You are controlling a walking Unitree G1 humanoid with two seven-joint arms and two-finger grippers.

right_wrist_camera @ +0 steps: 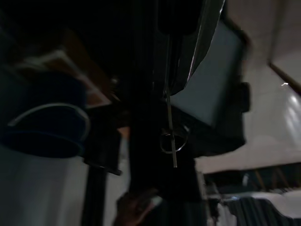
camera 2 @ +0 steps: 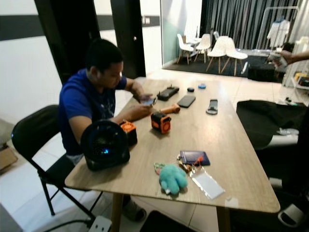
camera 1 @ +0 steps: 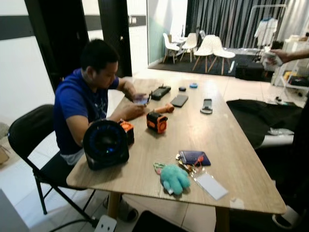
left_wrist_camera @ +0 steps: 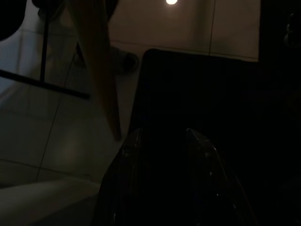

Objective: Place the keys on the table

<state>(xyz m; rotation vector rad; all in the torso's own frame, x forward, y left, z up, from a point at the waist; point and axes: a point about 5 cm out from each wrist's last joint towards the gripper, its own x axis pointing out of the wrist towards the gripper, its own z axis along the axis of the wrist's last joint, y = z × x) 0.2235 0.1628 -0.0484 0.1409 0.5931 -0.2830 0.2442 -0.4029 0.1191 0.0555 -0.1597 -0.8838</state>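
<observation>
1 bunch of metal keys (camera 1: 185,166) with a fluffy teal plush fob (camera 1: 175,178) lies on the long light wooden table (camera 1: 231,140), near its front edge. Touching or just beside it are a dark blue flat wallet (camera 1: 194,157) and a white rectangular card (camera 1: 211,186).

- Further up the table: a black round fan-like device (camera 1: 105,143) and an orange-and-black boxy tool (camera 1: 157,122).
- 1 person in a blue T-shirt (camera 1: 79,104) sits at the table's left side on a black folding chair (camera 1: 26,133), handling a small item.
- Left gripper (left_wrist_camera: 162,141): low in shadow, aimed at the tiled floor and a dark mat beside a table leg. Its 2 black fingers (left_wrist_camera: 129,150) stand a moderate gap apart with nothing between them.
- Right gripper (right_wrist_camera: 160,94): very dark view. A small metal ring (right_wrist_camera: 170,141) on a thin strip hangs in front of the camera. I cannot tell what it belongs to, nor whether this gripper is wide, narrow or holding anything.

Judgement: the teal-fob keys rest flat on the tabletop, apart from both arms, so the placing looks done. What is left seems only to confirm that nothing hangs from the right gripper.
</observation>
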